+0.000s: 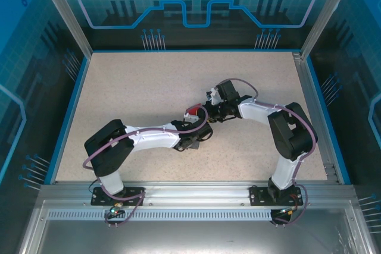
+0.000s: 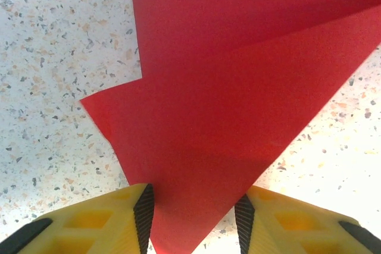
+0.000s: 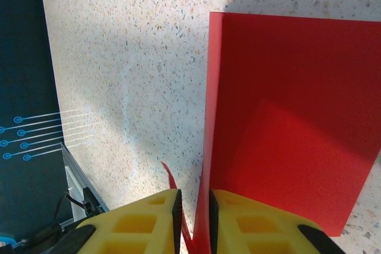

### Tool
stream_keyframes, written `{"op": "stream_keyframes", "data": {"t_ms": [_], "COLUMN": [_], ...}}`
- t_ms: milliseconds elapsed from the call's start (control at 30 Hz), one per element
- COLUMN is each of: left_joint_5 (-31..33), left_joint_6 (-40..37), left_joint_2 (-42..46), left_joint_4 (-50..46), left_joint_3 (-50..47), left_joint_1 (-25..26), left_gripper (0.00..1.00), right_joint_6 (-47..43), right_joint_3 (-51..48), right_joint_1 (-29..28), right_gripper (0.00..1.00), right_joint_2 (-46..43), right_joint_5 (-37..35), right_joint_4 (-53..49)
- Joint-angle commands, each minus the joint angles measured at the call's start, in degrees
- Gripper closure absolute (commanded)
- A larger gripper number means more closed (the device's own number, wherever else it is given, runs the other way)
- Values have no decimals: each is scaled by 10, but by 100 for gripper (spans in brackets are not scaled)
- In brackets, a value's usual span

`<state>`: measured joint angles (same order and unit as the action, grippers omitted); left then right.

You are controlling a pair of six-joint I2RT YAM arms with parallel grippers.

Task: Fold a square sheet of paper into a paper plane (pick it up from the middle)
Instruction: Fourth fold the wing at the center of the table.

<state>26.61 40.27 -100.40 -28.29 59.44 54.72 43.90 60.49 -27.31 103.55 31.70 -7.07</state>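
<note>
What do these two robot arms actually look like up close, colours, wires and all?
The left arm and right arm match: white tube-like links between chunky black joints, each on a black base plate, with a purple cable looping loosely alongside. The left tool and right tool each have two blocky yellow fingers with hollow pockets and black ribbed pads.

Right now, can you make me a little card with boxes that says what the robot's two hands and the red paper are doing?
paper: red paper sheet, partly folded, partly raised above the speckled table
where: middle of the table, between both arms
left hand: open, a paper corner between its yellow fingers
right hand: fingers nearly together, a raised paper edge between them; I can't tell if it pinches
plane: not finished yet
</note>
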Motion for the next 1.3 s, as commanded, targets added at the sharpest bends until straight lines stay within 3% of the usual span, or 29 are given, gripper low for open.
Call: {"op": "stream_keyframes", "data": {"t_ms": [0,667,1267], "left_joint_5": [22,29,14], "left_joint_6": [-11,-13,-33], "left_joint_2": [-5,-9,11], "left_joint_4": [-1,6,36], "left_joint_3": [1,-14,-20], "left_joint_1": [4,4,4], "left_gripper": [61,54,84], "right_joint_6": [5,9,6], "right_joint_3": [2,-3,-2], "right_joint_1": [7,5,5], "right_gripper": [79,81,80], "right_joint_2": [-8,-11,-15], "right_joint_5": [-1,-6,-14], "right_joint_4": [-15,-12,-19]}}
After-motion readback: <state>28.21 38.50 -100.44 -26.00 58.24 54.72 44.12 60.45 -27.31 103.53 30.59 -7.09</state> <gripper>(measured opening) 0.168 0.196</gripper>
